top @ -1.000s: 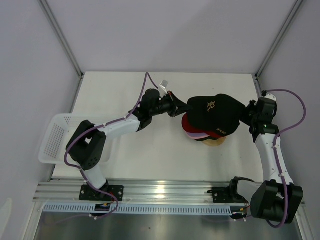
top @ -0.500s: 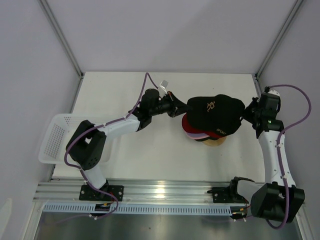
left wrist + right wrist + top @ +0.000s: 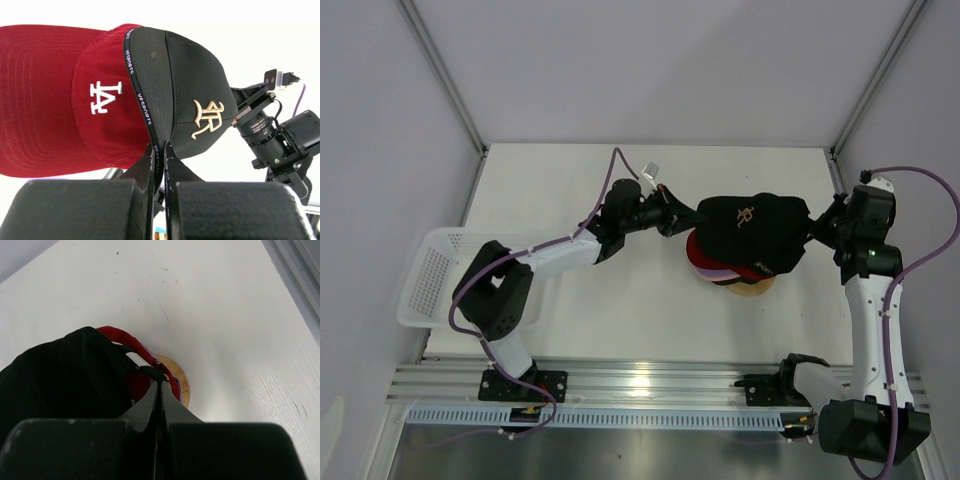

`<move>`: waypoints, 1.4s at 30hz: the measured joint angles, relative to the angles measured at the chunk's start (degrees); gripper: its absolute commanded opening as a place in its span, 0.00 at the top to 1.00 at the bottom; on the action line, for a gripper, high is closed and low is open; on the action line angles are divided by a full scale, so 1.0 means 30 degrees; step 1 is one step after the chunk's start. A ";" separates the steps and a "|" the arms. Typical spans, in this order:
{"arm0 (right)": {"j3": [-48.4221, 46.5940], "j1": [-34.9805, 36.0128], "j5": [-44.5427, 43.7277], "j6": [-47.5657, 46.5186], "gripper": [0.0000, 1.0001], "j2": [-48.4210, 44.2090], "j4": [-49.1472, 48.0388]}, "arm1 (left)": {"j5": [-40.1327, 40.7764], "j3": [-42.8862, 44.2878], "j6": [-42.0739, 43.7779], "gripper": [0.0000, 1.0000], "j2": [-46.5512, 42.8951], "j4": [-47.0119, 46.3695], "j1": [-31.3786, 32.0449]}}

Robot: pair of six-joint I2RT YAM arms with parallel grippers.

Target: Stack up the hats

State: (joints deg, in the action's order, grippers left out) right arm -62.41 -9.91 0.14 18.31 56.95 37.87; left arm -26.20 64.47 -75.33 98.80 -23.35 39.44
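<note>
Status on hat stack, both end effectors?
Left end effector shut on black cap edge. Right end effector shut on its rear strap. Cap over red cap. Nothing blocking.

A gold-logoed black cap (image 3: 750,230) covers the red cap (image 3: 60,125).

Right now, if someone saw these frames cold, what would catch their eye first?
A black cap with a gold logo, stretched at mid-table between the left gripper and the right gripper, both pinched shut on its edges. Just beneath it lies a red cap, with a wooden stand peeking out below. A white mesh basket sits at the table's left edge.
</note>
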 measured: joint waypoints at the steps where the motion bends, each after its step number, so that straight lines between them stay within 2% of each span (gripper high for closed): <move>1: -0.0138 0.0000 -0.0015 -0.0007 1.00 0.0007 0.0131 | 0.0000 0.0000 -0.0226 0.99 0.0000 -0.0044 0.0015; 13: -0.3934 -0.0007 -0.0335 -0.0342 1.00 -0.0117 0.1362 | -0.0342 0.0765 -0.2127 0.99 -0.0408 -0.0466 0.0233; 23: -0.3803 0.0000 0.0306 -0.0423 1.00 0.1195 0.1268 | -0.0029 -0.0335 -0.2397 0.99 -0.1064 -0.0466 -0.0342; 34: -0.3242 0.0102 0.1355 -0.0393 1.00 0.2652 0.0809 | 0.1741 -0.1107 -0.1639 0.99 -0.2062 0.1268 -0.0532; 42: -0.1035 0.0131 0.1158 -0.0386 1.00 0.2710 -0.0189 | 0.2790 -0.1916 -0.1173 0.99 -0.1931 0.1268 -0.0255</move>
State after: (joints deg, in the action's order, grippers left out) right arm -65.52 -9.52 3.62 17.15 65.08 37.30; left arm -17.82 58.72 -78.85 93.01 -19.55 38.68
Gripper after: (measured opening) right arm 0.009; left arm 0.037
